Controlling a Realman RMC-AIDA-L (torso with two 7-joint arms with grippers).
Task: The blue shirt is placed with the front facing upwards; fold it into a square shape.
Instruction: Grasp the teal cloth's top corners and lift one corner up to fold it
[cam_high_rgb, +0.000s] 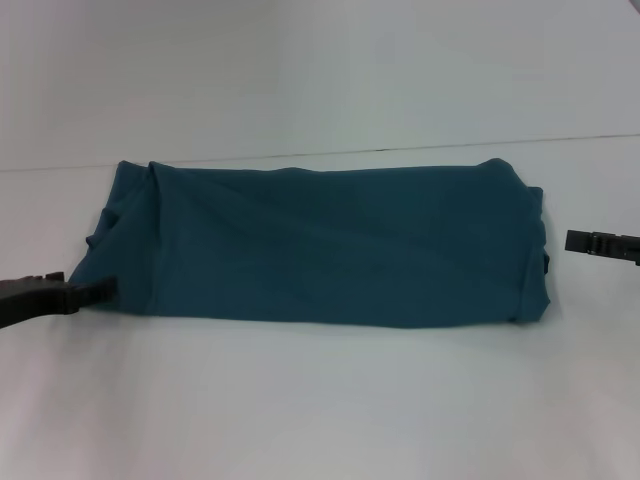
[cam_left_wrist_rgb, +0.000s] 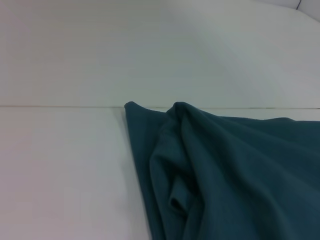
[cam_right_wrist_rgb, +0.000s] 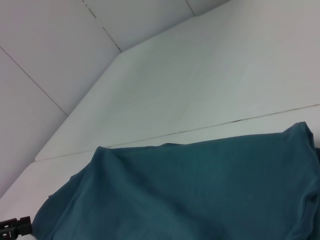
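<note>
The blue shirt lies on the white table as a long band running left to right, plain teal side up with no lettering showing. My left gripper sits low at the shirt's near-left corner, its tip right against the cloth. The left wrist view shows that end of the shirt bunched into soft folds. My right gripper hovers just off the shirt's right end, a small gap away. The right wrist view looks along the shirt and catches the left gripper at its far end.
The white table stretches in front of the shirt and to both sides. A thin seam runs across the table just behind the shirt's far edge.
</note>
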